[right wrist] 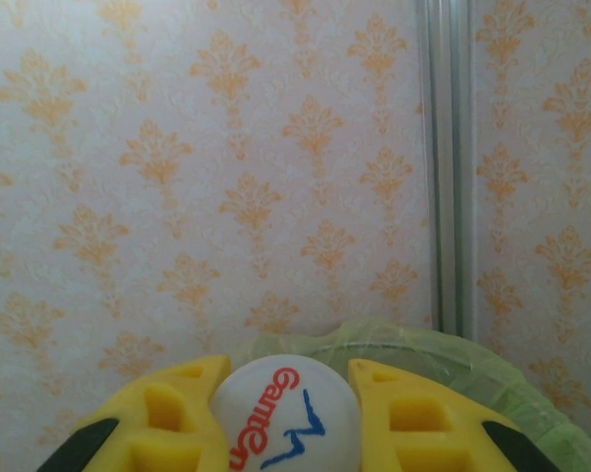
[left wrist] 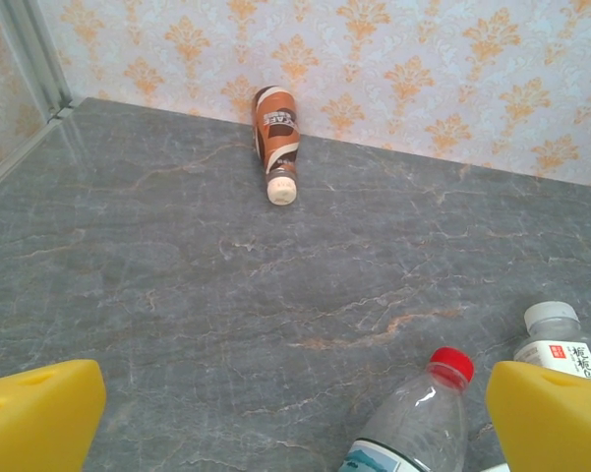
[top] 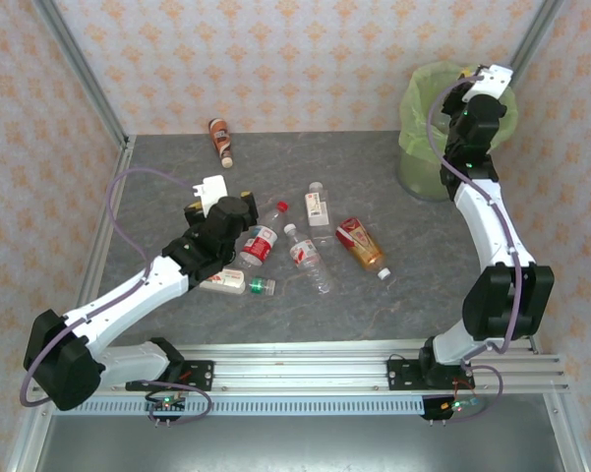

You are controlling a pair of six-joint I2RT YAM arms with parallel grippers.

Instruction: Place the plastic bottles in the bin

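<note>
My right gripper [right wrist: 287,382] is shut on a plastic bottle, whose white cap [right wrist: 285,423] with red and blue lettering shows between the yellow fingers. It hangs over the bin [right wrist: 472,354], which is lined with a light-green bag [top: 420,162]. My left gripper [left wrist: 295,418] stands open and well above the table [top: 205,202], with nothing between its fingers. A clear red-capped bottle [left wrist: 418,418] shows just inside its right finger [left wrist: 551,413]. A brown-orange bottle [left wrist: 275,138] lies by the back wall [top: 219,141].
Loose bottles lie mid-table: a red-capped one [top: 261,241], a clear white-capped one [top: 307,258], a small white-labelled one [top: 318,205], a brown-orange one [top: 361,246] and a green-capped one [top: 234,284]. Patterned walls and metal posts close in the grey table [top: 157,177].
</note>
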